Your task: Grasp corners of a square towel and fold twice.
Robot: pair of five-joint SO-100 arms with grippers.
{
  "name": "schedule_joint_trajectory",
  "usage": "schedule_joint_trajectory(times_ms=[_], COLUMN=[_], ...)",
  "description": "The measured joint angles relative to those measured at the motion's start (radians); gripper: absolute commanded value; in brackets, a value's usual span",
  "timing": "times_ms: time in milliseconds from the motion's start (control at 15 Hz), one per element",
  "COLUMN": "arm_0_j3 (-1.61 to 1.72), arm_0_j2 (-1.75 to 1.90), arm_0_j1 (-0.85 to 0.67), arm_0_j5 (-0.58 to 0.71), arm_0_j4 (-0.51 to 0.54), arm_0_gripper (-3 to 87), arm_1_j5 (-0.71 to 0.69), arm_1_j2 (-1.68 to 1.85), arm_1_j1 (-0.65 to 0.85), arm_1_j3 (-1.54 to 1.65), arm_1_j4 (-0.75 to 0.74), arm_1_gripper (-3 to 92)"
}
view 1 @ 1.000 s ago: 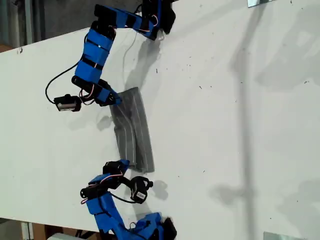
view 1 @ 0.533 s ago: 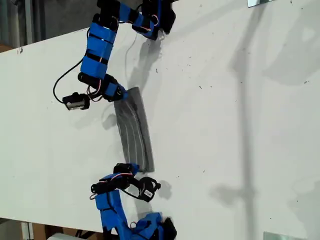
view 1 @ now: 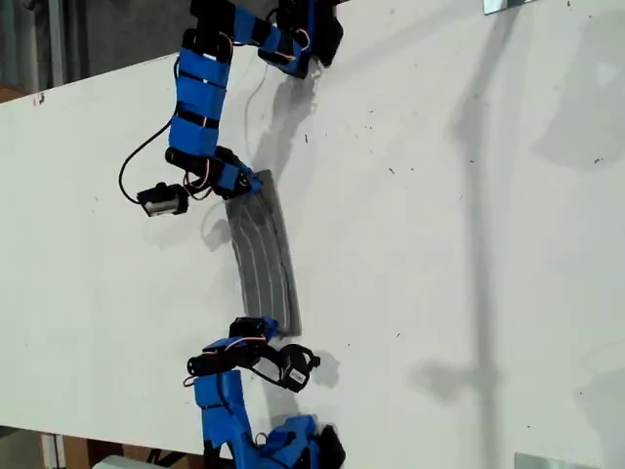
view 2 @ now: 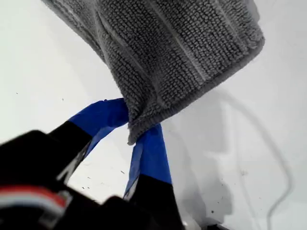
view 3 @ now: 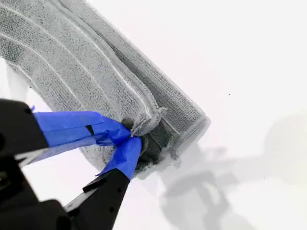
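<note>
Exterior view has the towel (view 1: 264,256) as a narrow strip on the table (view 1: 459,244), my first gripper (view 2: 136,132) and second gripper (view 3: 129,139) each clenched on a corner, so I'd guess mid-fold, needing both carried over evenly.

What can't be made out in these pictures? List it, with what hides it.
First wrist view: the picture's edge cuts off most of the towel beyond my first gripper.
Second wrist view: my second gripper covers the cloth it pinches.
Exterior view: towel's layers too small to count; both arm bases run off the edges.
</note>
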Motion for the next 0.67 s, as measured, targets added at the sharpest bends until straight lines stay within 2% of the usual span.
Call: schedule_joint_trajectory(times_ms=[267,333,400,467,667], arm_0_j3=[0.081,0.091,0.094,0.094,0.094], arm_0_j2=[0.0,0.0,0.0,0.0,0.006], arm_0_j1=[0.002,0.002,0.002,0.002,0.002], arm_0_j5=[-0.02,-0.021,-0.014,-0.02,-0.015], arm_0_j4=[-0.072,-0.077,-0.077,-0.077,-0.048], arm_0_gripper=[-0.1,-0.1,1.3,9.3,25.8], arm_1_j5=[0.028,0.028,0.028,0.028,0.028], arm_1_j2=[-0.023,-0.035,-0.043,-0.055,-0.063], arm_1_j1=[-0.029,-0.031,-0.031,-0.032,-0.044], arm_1_j3=[0.041,0.057,0.066,0.066,0.078], arm_1_j4=[-0.034,-0.044,-0.051,-0.051,-0.051], arm_1_gripper=[-0.1,3.6,16.0,23.6,25.8])
